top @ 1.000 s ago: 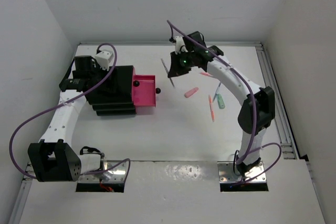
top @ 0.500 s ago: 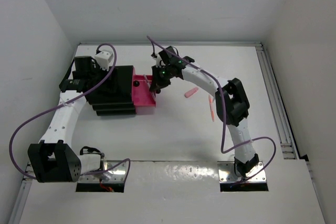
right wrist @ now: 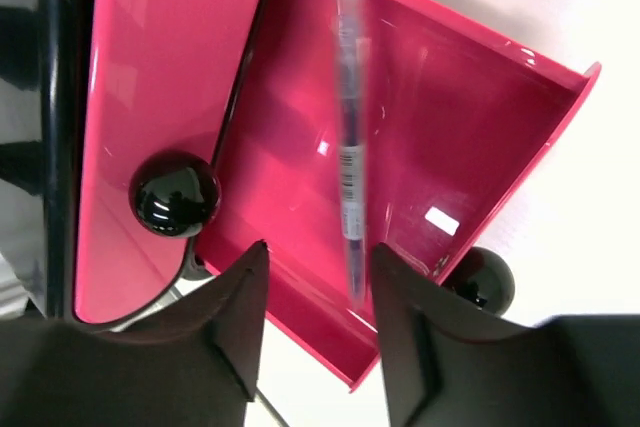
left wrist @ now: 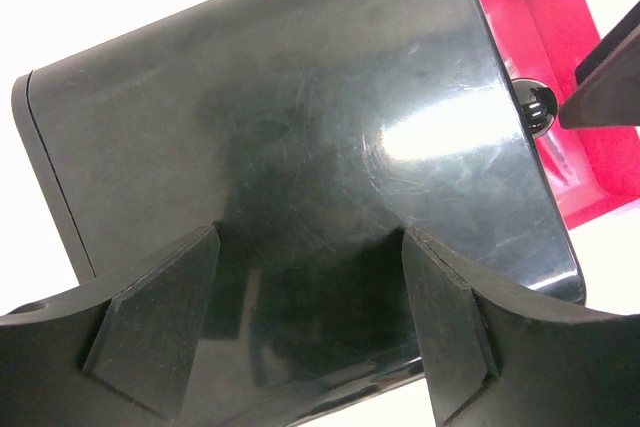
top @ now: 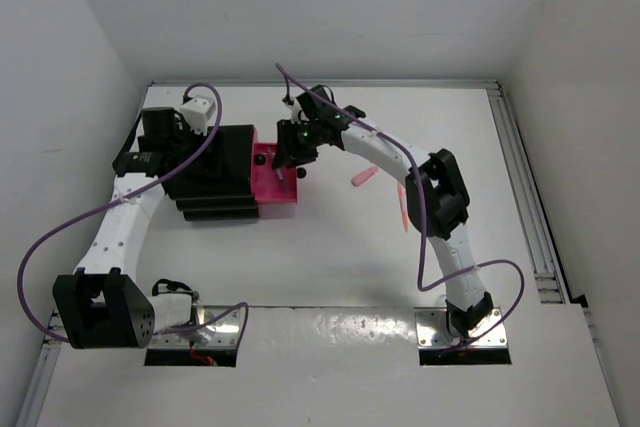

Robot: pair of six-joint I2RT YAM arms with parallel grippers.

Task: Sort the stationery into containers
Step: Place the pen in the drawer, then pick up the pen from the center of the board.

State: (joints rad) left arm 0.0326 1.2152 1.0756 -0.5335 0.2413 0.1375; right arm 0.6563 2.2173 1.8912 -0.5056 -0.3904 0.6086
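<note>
Right hand (right wrist: 316, 292): just opened, released | pen (right wrist: 348, 162): now lying in pink drawer (right wrist: 470, 137) | to sort: stubby pink piece (top: 364, 176) on surface (top: 330, 247)

Right arm (top: 390, 152) swung left from the far middle of the table. The right gripper (right wrist: 318, 257) now sits over the open pink drawer (right wrist: 480, 147). A second ago it was clamped on a thin pen (right wrist: 348, 157). Now the fingers are parted and the pen is inside the drawer. It's blurred in the wrist view, so possibly still dropping.
</note>
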